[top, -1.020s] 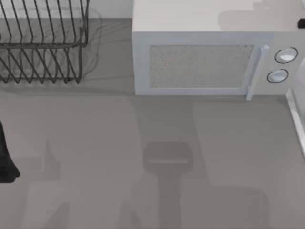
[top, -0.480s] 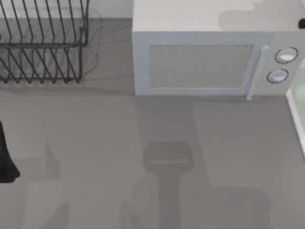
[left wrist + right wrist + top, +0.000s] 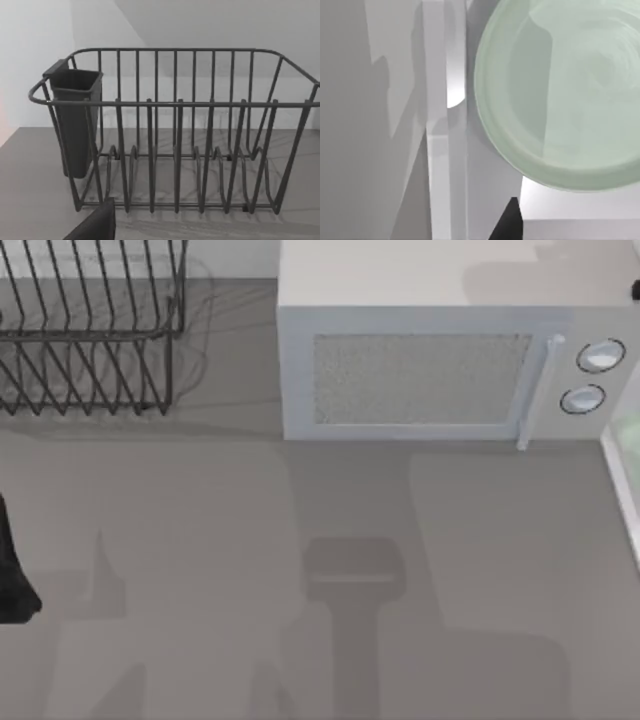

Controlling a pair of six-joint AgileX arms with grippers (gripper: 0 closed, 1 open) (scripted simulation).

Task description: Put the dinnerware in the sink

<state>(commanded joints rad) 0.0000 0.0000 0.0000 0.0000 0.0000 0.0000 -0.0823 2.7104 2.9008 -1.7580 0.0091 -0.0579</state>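
Plate (image 3: 570, 95): inside the sink (image 3: 622, 490), at the counter's right edge.
Right gripper: grasp cannot be told.
Advice: lower level, release gently.
Left arm (image 3: 12, 570): parked, left edge.

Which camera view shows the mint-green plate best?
The right wrist view: the plate appears large there, beside the white sink rim. The top view catches just a green sliver at its right edge.

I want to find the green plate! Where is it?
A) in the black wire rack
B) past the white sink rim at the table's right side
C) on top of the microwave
B: the plate lies beyond the sink's white rim, glimpsed pale green at the top view's right edge.
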